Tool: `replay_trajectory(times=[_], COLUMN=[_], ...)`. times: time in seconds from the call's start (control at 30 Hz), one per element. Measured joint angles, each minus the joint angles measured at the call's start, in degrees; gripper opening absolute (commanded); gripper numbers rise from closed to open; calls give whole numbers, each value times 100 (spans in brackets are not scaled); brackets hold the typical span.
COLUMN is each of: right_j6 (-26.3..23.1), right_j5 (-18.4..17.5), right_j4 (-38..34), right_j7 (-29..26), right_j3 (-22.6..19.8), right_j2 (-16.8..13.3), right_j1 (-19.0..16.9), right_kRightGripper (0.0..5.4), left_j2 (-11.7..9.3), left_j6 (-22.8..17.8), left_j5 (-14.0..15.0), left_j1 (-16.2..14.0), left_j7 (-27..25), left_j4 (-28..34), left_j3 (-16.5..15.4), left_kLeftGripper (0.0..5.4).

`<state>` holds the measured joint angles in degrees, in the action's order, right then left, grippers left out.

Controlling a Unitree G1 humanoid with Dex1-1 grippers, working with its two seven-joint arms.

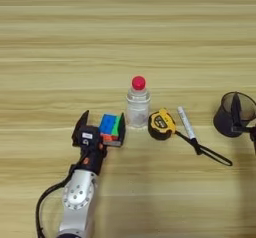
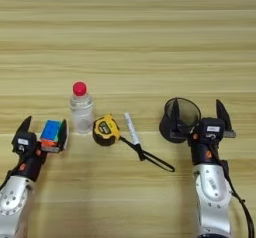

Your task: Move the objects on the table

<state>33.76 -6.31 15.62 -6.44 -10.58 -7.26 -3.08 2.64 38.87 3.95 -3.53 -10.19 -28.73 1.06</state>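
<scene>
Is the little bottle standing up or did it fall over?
Standing up. The bottle rests on its base, red cap on top.

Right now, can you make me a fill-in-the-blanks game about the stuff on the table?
1. The bottle has a ____ cap.
2. The left gripper has its fingers around the puzzle ____.
3. One finger of the right gripper is above the dark ____.
4. The yellow tape measure lies between the bottle and the ____.

Missing words: red, cube, cup, marker.

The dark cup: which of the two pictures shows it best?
The right eye view: the dark cup shows whole there, with one finger of the right pincer passing over it. In the left eye view it sits at the picture's right edge, slightly cut off.
</scene>
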Motion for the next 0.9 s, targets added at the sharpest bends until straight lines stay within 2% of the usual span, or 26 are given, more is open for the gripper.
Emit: replay_trajectory(times=[0.43,0.63,0.9], right_j6=[-63,-102,-217], right_j5=[10,37,150], right_j4=[-1,-120,-373], right_j7=[-10,-33,-187], right_j3=[10,123,410], right_j2=[0,6,5], right_j1=[-13,-54,-154], right_kRightGripper=[540,540,540], left_j2=[-184,-536,-816], left_j6=[30,32,87], left_j5=[136,243,325], left_j1=[-45,10,178], left_j7=[7,139,230], left_j4=[418,456,160], left_j3=[-307,-792,-1226], left_kLeftGripper=[537,537,537])
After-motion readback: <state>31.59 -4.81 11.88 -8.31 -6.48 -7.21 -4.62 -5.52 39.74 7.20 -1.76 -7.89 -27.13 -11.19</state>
